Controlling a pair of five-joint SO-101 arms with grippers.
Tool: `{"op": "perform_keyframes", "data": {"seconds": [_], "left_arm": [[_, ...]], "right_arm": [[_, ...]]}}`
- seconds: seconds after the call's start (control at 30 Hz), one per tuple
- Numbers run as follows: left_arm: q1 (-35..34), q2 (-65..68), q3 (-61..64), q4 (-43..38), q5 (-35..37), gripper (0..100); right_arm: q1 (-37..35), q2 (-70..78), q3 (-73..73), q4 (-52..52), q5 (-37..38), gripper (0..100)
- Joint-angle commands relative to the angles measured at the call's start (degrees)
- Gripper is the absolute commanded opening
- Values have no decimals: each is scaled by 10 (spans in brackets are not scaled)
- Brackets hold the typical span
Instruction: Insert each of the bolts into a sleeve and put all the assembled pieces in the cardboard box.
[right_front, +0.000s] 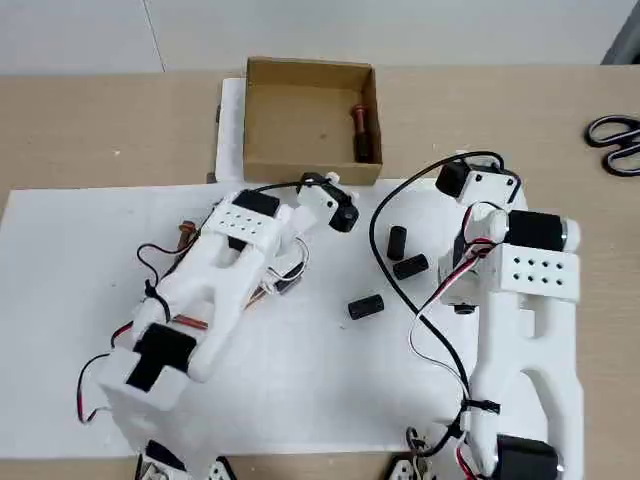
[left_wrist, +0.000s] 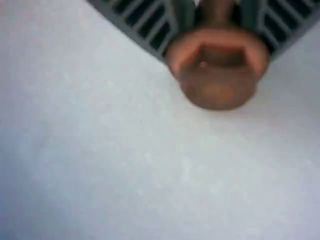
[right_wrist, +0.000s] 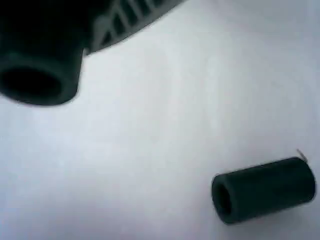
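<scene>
Holding a copper-brown round-headed bolt (left_wrist: 216, 75) by the shank, the left gripper (left_wrist: 215, 12) is closed on it just above the white paper-covered surface (left_wrist: 100, 150). Bolt judged rigid, light and smooth; likely to twist if pinched off-centre. Right gripper (right_wrist: 65, 27) appears closed on a black cylindrical sleeve (right_wrist: 37, 65), bore facing out. A second black sleeve (right_wrist: 262, 190) lies near it on the paper. Sleeves judged stiff and prone to roll; best taken across the barrel. Brown cardboard box (right_front: 310, 64) sits at the paper's far edge, with one assembled piece (right_front: 362, 130) inside. Bolt thread and shank length are hidden behind the ribbed pads (left_wrist: 145, 22). The right gripper's other finger is cut off at the frame edge.
</scene>
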Motion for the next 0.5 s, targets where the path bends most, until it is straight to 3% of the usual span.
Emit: {"op": "perform_keyframes", "data": {"seconds": [0.0, 0.27, 0.47], "left_arm": [[-8, -42, -63, 38, 24, 5], [-4, -184, -124, 64, 65, 5], [-7, -206, -124, 107, 67, 5]], "right_arm": [[2, -22, -7, -5, -3, 3], [2, -48, -103, 51, 25, 4], [3, -92, -113, 62, 23, 4]]}}
